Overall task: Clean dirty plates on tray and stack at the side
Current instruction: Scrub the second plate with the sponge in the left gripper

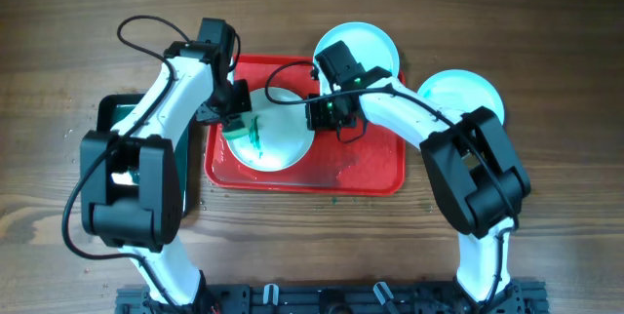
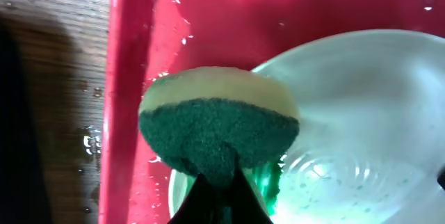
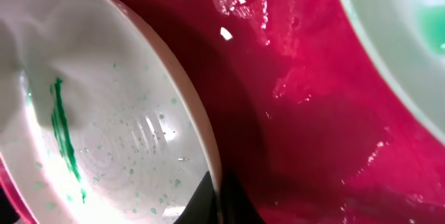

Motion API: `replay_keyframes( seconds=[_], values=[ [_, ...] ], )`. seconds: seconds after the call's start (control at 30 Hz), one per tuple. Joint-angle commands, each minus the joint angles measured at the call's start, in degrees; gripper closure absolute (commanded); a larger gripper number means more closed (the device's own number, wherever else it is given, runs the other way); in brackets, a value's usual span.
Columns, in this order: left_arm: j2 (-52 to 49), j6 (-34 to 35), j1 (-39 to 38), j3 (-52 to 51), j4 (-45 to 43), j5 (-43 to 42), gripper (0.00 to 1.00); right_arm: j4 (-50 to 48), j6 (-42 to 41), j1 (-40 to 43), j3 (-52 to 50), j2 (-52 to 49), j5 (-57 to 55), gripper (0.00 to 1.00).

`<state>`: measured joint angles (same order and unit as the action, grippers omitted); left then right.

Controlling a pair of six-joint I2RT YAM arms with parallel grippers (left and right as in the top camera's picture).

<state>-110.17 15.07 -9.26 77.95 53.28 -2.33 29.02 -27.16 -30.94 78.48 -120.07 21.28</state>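
Note:
A pale plate (image 1: 278,134) with a teal-green smear lies on the left half of the red tray (image 1: 361,173). My left gripper (image 1: 237,119) is shut on a yellow and green sponge (image 2: 219,123) at the plate's left edge (image 2: 361,99). My right gripper (image 1: 317,109) is shut on the plate's right rim (image 3: 201,133) and holds it slightly tilted; the smear shows in the right wrist view (image 3: 62,130). A second plate (image 1: 370,46) lies at the tray's far edge, partly off it. A third plate (image 1: 466,95) lies on the table right of the tray.
A black basin (image 1: 122,114) with a green inside stands left of the tray, mostly under my left arm. The tray's right half is wet with droplets (image 3: 299,85). Wooden table (image 1: 546,226) surrounds everything.

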Motion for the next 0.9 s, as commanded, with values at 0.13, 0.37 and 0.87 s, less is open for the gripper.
replay_keyframes(
  seconds=[0.13, 0.37, 0.87],
  values=[
    [-0.1, -6.1, -4.2, -1.7, -2.1, -3.0, 0.96, -2.5, 1.9, 0.3, 0.6, -2.9, 3.0, 0.96],
    [-0.2, 1.9, -4.7, -11.4, -11.8, 9.0, 0.96, -2.9, 3.0, 0.3, 0.6, -2.9, 3.7, 0.96],
    [-0.2, 5.7, -4.7, -12.3, -11.1, 14.3, 0.96, -3.0, 3.0, 0.3, 0.6, -2.9, 3.7, 0.96]
  ],
)
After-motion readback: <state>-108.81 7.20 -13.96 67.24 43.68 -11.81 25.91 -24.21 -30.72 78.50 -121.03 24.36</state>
